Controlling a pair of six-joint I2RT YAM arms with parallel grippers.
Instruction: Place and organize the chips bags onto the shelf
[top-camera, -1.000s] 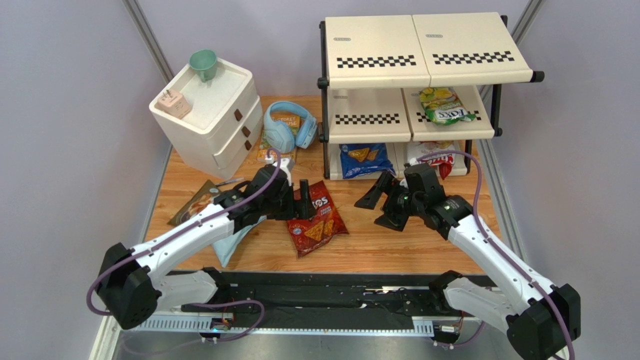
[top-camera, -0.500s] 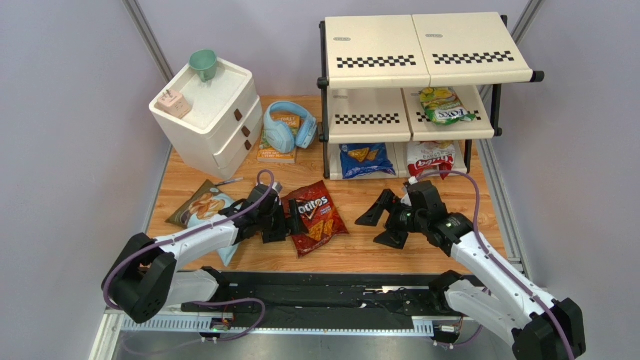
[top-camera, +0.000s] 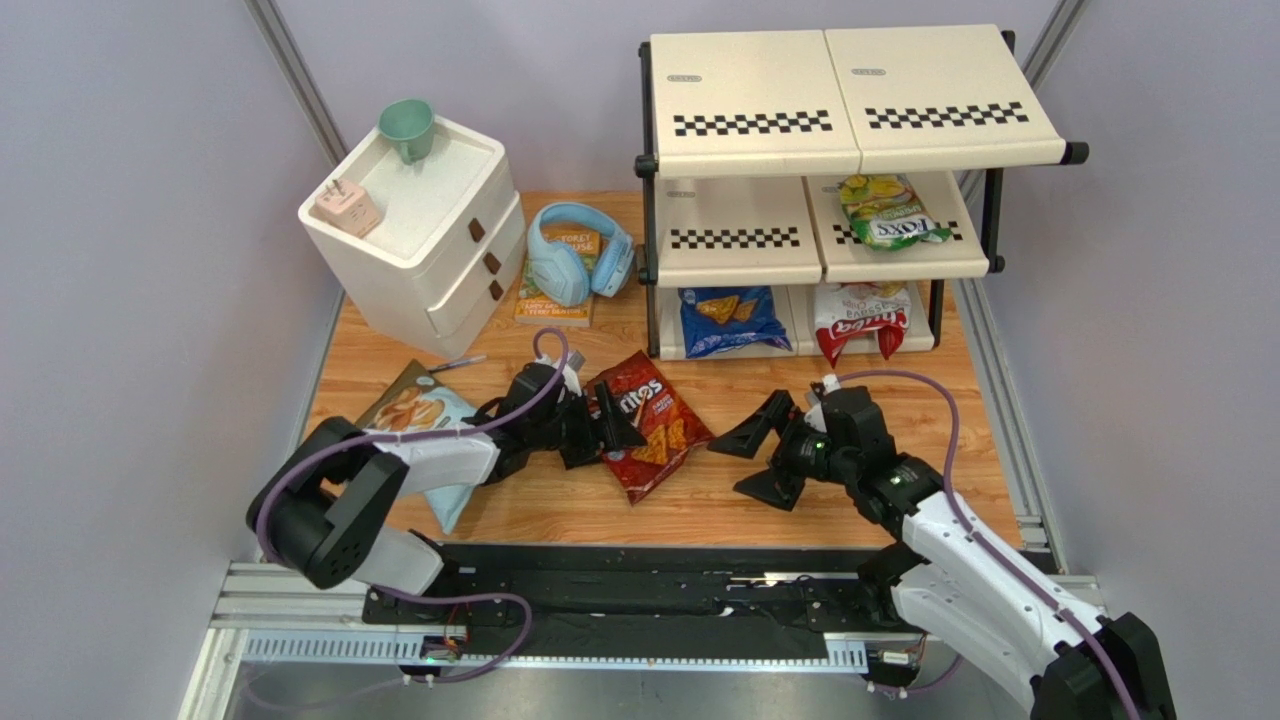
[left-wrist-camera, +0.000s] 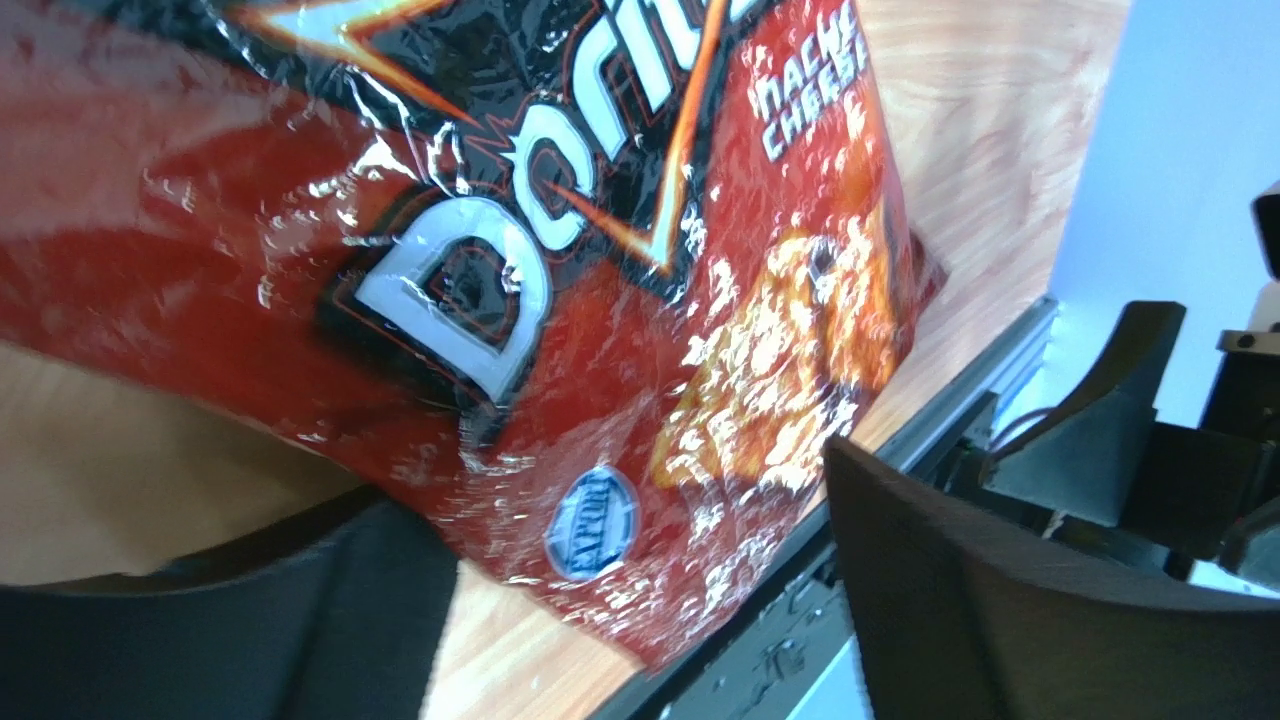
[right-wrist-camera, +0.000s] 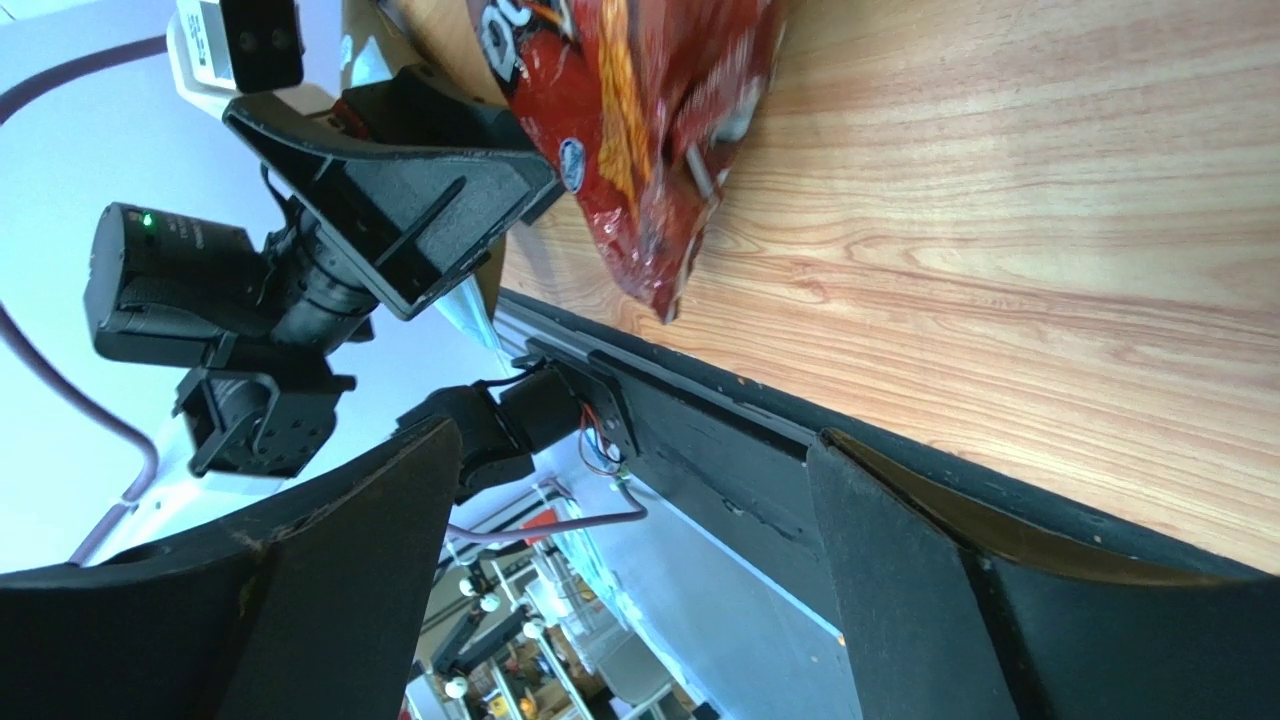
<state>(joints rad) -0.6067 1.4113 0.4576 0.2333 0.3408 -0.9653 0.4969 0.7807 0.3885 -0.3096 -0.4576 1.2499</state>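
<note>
Open bench runs between the red Doritos bag and the shelf; the right pincer stands wide beside it. The blue Doritos bag and the white-and-red bag fill the bottom tier; the middle-left board lies free.

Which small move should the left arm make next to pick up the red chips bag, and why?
Probably close the left gripper: its open jaws straddle an edge of the crinkly red Doritos foil bag lying on the wooden table.
</note>
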